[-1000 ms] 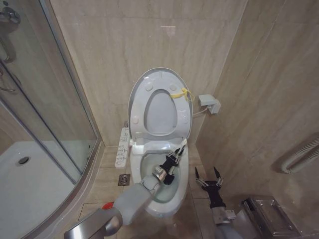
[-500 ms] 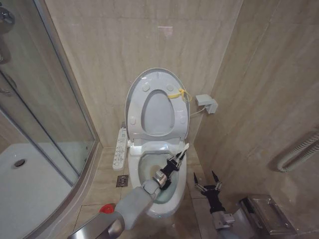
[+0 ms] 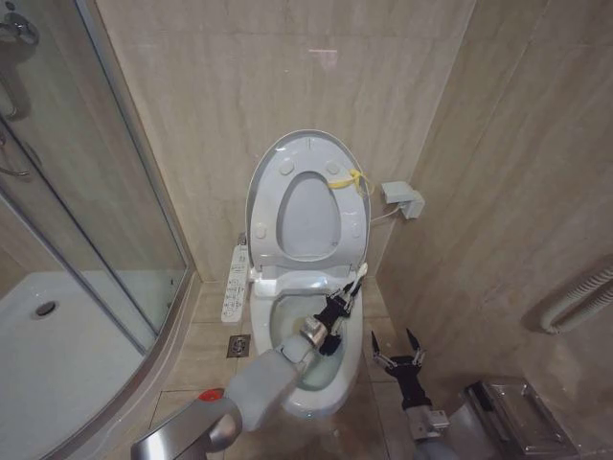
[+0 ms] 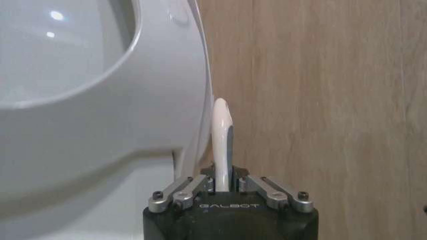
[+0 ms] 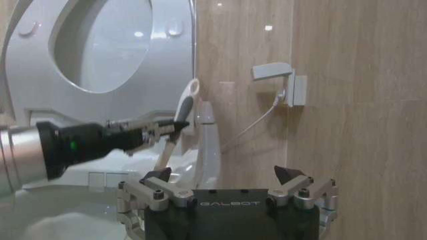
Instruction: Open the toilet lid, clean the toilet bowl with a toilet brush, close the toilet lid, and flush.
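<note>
The toilet lid stands raised against the wall, with the ring seat up in front of it and a yellow tie at its edge. Below them the toilet bowl lies open. My left gripper reaches over the bowl's right side and is shut on the toilet brush handle, which shows as a white stick between the fingers. The bristle head is hidden. My right gripper hangs open to the right of the bowl, holding nothing.
A white control panel hangs left of the toilet, with a floor drain and a red holder below it. The glass shower door and shower tray fill the left. A wall box, a hose and a metal rack are on the right.
The head camera has shifted a little back and forth. My left gripper has lifted the brush handle slightly toward the bowl's back right. The right gripper has held its place.
</note>
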Robot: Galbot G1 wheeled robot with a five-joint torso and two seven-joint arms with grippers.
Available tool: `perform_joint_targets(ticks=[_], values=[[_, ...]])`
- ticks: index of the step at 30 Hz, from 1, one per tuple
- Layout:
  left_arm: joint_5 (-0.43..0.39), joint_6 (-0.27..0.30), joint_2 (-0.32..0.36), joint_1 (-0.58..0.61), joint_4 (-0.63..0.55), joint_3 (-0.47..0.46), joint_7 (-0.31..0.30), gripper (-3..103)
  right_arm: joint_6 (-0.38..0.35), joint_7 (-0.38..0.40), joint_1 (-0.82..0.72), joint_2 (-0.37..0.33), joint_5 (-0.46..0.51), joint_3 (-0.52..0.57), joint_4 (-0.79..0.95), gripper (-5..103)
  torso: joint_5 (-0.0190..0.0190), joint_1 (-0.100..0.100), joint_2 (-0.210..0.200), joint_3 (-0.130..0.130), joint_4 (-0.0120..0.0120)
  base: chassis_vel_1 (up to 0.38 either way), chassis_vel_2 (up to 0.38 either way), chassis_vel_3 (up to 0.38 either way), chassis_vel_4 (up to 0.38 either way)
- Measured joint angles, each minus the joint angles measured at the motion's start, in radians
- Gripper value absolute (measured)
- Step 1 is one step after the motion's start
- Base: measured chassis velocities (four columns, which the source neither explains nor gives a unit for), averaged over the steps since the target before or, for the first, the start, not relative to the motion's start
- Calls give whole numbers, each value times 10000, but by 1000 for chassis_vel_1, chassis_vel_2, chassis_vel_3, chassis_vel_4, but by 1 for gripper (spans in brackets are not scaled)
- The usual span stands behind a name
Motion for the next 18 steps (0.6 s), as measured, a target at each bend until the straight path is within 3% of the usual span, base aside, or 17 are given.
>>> perform_joint_targets(ticks=[4,18], values=[[-264,135,262,-129,-554,234,-104,16,7,0,59,1,51,29,-47,100,-5,0,1,-2,-3,0,0,0,0],[-1028,153,2182,163,-2995,804,-721,16,31,20,666,389,201,128,-836,100,-3,0,2,-1,1,0,0,0,0]])
